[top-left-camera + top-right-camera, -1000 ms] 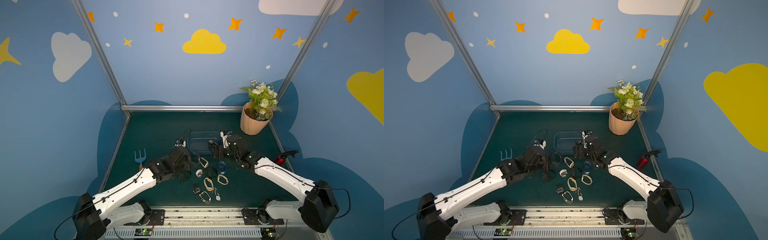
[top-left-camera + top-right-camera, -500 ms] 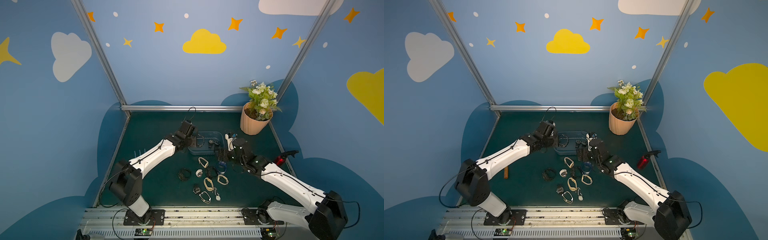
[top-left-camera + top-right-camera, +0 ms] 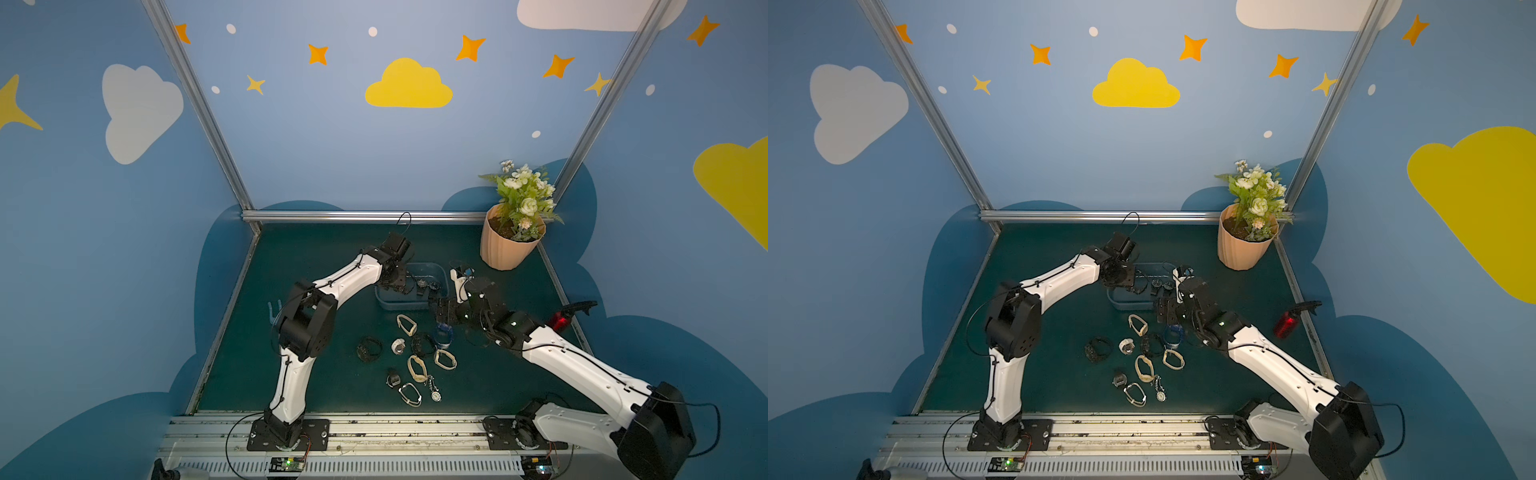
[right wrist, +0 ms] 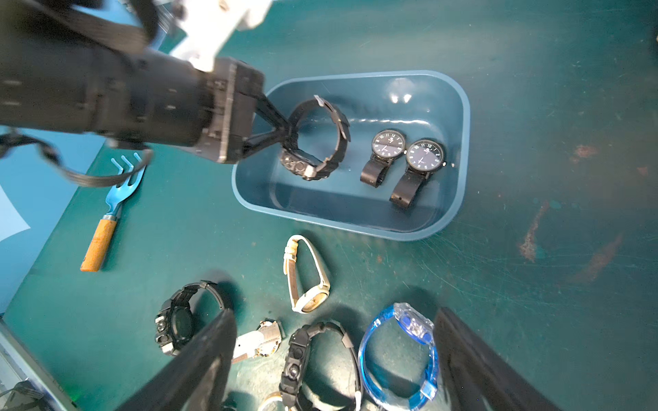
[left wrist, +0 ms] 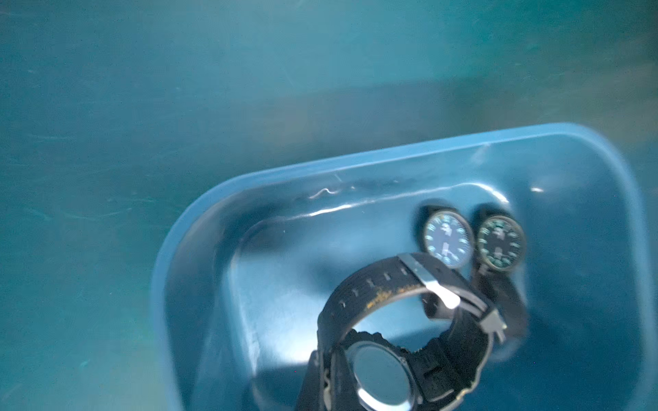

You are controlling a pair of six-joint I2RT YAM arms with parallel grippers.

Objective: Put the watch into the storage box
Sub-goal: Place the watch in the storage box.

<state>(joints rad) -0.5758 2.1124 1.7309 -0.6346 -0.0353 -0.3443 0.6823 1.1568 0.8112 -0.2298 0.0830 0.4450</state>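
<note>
Storage box [image 3: 401, 306] is sitting mid-table in both top views, bare table [image 3: 332, 257] opening behind it, loose watches [image 3: 417, 368] crowding its near side. Left wrist view: watch [image 5: 377, 377] is hanging within the box's rim, strap loop standing on edge. Right wrist view: left hand [image 4: 285, 133] is pinching that strap, clamped tight; right hand [image 4: 334, 316] is hovering wide open, empty, over loose watches.

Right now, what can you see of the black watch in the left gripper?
The black watch is a chunky sports model: bulky knobbly case with side buttons, matte rubbery strap with holes, buckled into a loop, metal buckle showing. The shut left gripper pinches the strap near the case, holding it over the inside of the storage box, apart from two watches lying there. Floor contact unclear.
</note>
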